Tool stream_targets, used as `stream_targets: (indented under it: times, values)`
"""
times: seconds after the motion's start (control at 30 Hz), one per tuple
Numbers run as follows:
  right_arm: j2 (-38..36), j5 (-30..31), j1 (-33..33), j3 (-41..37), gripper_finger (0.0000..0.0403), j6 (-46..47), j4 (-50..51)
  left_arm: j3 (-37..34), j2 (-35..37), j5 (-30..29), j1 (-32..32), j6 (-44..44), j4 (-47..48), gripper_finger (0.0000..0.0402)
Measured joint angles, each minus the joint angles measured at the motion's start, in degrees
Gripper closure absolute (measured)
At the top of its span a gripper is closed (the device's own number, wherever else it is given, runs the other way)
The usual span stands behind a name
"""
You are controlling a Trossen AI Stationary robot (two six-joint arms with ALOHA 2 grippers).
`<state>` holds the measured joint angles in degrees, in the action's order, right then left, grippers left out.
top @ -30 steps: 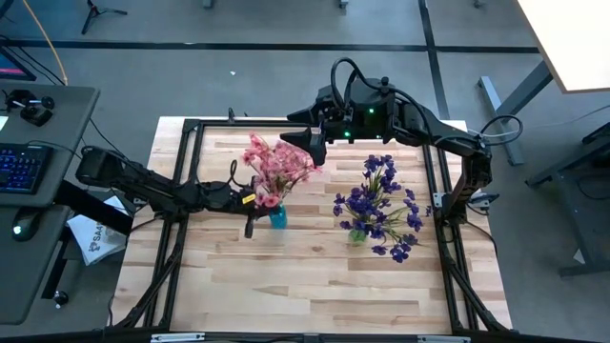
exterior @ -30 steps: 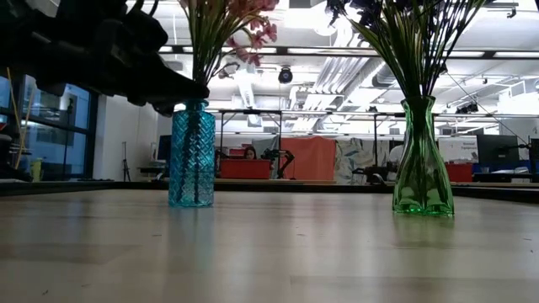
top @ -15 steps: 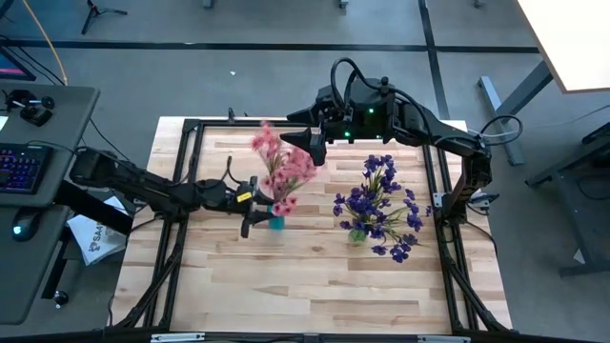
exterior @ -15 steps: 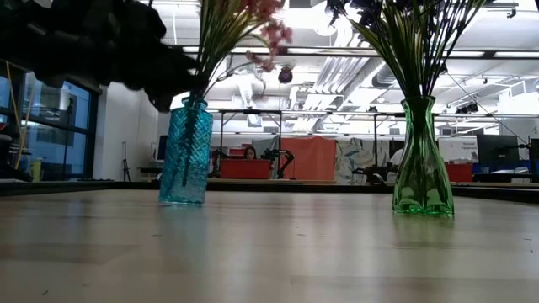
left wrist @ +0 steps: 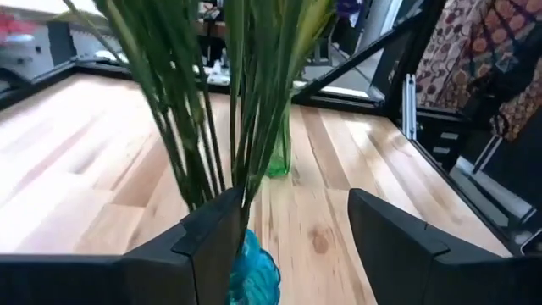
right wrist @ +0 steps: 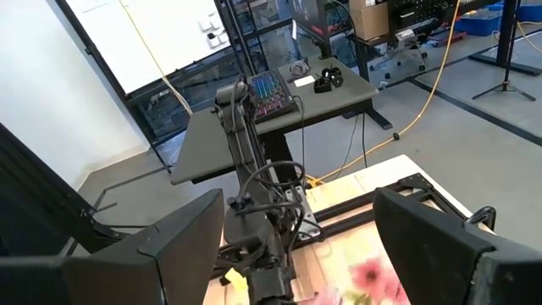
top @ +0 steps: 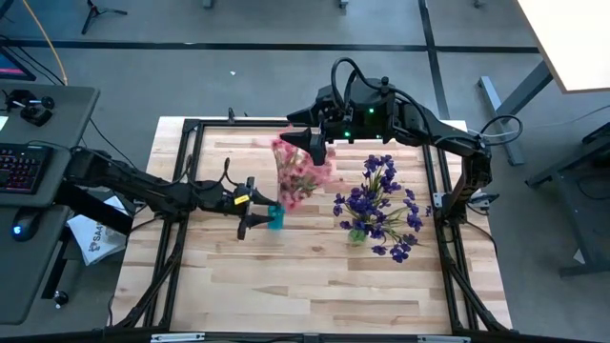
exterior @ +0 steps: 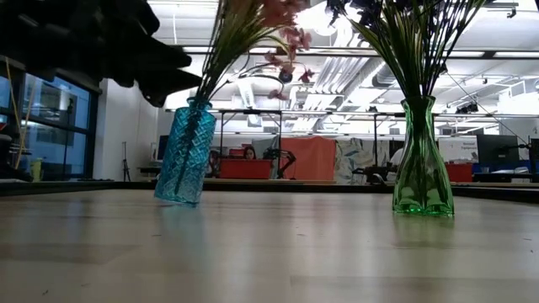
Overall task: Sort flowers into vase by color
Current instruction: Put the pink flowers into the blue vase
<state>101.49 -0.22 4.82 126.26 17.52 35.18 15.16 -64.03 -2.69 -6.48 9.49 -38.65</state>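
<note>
Your left gripper (top: 259, 218) sits just left of the blue vase (top: 276, 218) near the middle of the worktop (top: 315, 286). Its fingers (left wrist: 212, 246) are spread apart, one on either side of the vase's neck; whether they touch the glass you cannot tell. In the low view the blue vase (exterior: 185, 151) is tilted, leaning to the right, with its base partly lifted off the wood. The pink flowers (top: 300, 170) stand in it, their green stems (left wrist: 246, 93) rising between your fingers and the blossoms hanging over toward the right and far side.

Your right gripper (top: 307, 140) hovers over the far side of the worktop, above and just beyond the pink blossoms, fingers (right wrist: 182, 246) released and holding nothing.

The purple flowers (top: 379, 205) stand in the green vase (exterior: 422, 160), which is upright on the right half of the worktop, well apart from the blue one. Off the worktop on the left you have a grey desk (top: 43, 191) with a keyboard (top: 24, 171).
</note>
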Motion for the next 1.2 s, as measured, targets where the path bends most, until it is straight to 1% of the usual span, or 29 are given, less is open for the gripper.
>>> stream_targets:
  times: [0.1,0.17,0.23,0.27,0.33,0.37,0.4,0.5,0.57,0.67,0.77,0.87,0.93,0.97,1.07,1.2]
  values:
    - [0.0,0.0,0.0,0.0,0.0105,0.0,-0.5,-0.1,-0.4,-1.3,-1.1,-2.6,-0.2,0.0201]
    - [0.0,0.0,0.0,0.0,0.0105,0.0,-1.2,-1.1,-0.9,-5.6,-2.2,-4.2,-0.2,0.0218]
    - [0.0,0.0,0.0,0.0,0.0105,0.0,-2.0,-1.8,-2.3,-10.4,-2.9,-4.6,-0.3,0.026]
    - [0.0,0.0,0.0,0.0,0.0105,0.1,-2.5,-2.4,-3.1,-11.4,-3.2,-3.9,-0.4,0.0289]
    - [0.0,0.0,0.0,0.0,0.0105,0.3,-3.2,-3.2,-5.3,-11.4,-3.6,-1.2,-2.9,0.0355]
    - [0.0,0.0,0.0,0.0,0.0105,0.3,-3.5,-3.9,-6.3,-11.4,-4.0,0.4,-4.6,0.0377]
    - [0.0,0.0,0.0,0.0,0.0105,0.3,-3.7,-4.6,-7.0,-11.4,-4.4,2.3,-5.9,0.0388]
    - [0.0,0.0,0.0,0.0,0.0105,0.4,-3.7,-5.3,-8.3,-12.2,-5.8,5.0,-8.0,0.0391]
    - [0.0,0.0,0.0,0.0,0.0105,0.4,-3.7,-5.3,-8.1,-12.9,-6.6,5.3,-8.5,0.0398]
    - [0.0,0.0,0.0,0.0,0.0105,0.3,-3.7,-5.2,-6.6,-12.9,-7.0,5.4,-8.0,0.0399]
    - [0.0,-0.4,0.0,0.0,0.0105,0.0,-3.6,-3.1,-5.0,-13.0,-7.0,5.4,-4.1,0.0401]
    - [0.0,-1.4,0.0,0.0,0.0105,-0.3,-3.6,1.6,-4.9,-12.7,-5.9,7.0,5.8,0.0396]
    - [0.0,-1.9,0.0,0.0,0.0105,-1.2,-3.6,6.4,-5.3,-11.6,-4.4,7.7,15.8,0.0388]
    - [0.0,-1.9,0.0,0.0,0.0105,-1.5,-3.6,9.2,-5.8,-11.0,-3.5,6.7,20.9,0.038]
    - [0.0,-1.9,0.0,0.0,0.0105,-2.6,-3.6,17.6,-7.8,-9.8,-0.4,1.7,33.6,0.0348]
    - [-0.3,-2.0,0.0,0.0,0.0105,-3.3,-3.0,27.7,-11.4,-9.5,5.1,-2.5,42.6,0.0287]
